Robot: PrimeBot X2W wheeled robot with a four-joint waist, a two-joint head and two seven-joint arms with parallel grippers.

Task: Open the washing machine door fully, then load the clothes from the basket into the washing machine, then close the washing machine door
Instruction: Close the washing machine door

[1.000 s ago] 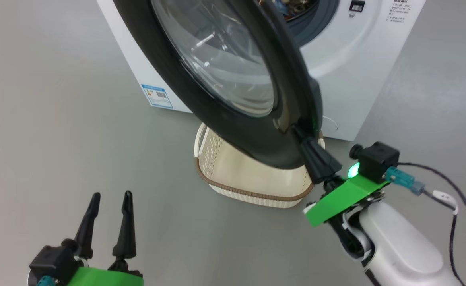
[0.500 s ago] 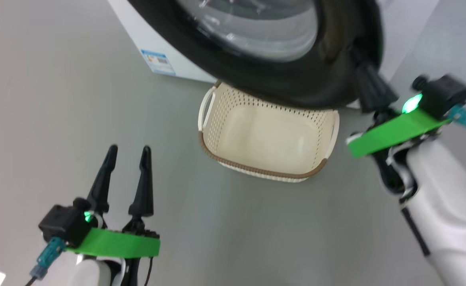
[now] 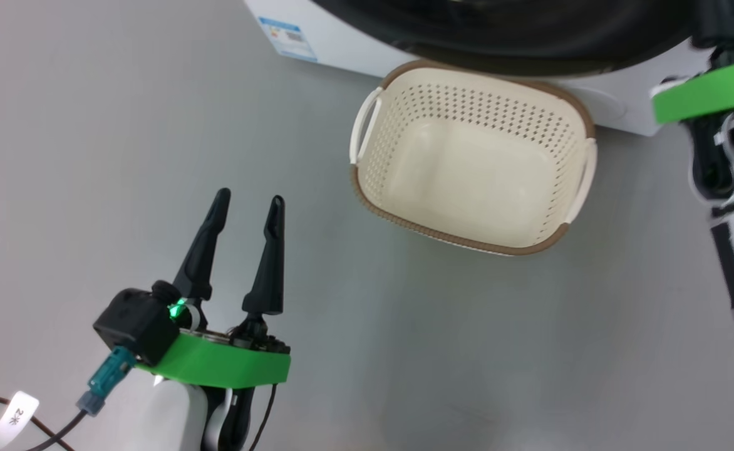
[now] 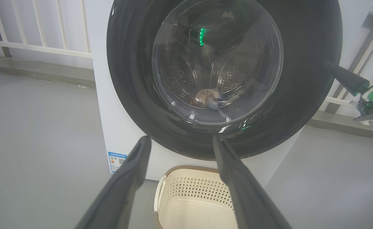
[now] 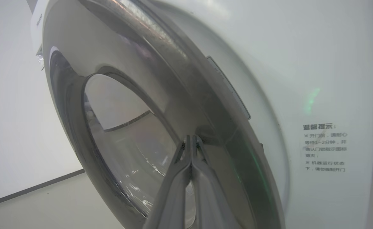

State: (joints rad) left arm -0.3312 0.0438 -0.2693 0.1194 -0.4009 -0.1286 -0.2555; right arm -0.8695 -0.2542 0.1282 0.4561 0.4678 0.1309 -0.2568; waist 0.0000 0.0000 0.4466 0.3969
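Right wrist view: right gripper point(image 5: 191, 140), my two long dark fingers pressed shut on nothing, tips against the free edge of the large round glossy black washing machine door point(image 5: 126, 79) straight ahead; left wrist view: left gripper point(image 4: 180, 138) spread empty, facing it, farther off.

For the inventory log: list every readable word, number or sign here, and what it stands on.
"温馨提示:" heads the printed notice on the washing machine; its smaller lines are blurred.
"2", then an unclear mark, on the cable tag.
Blue label sticker: too small to read.
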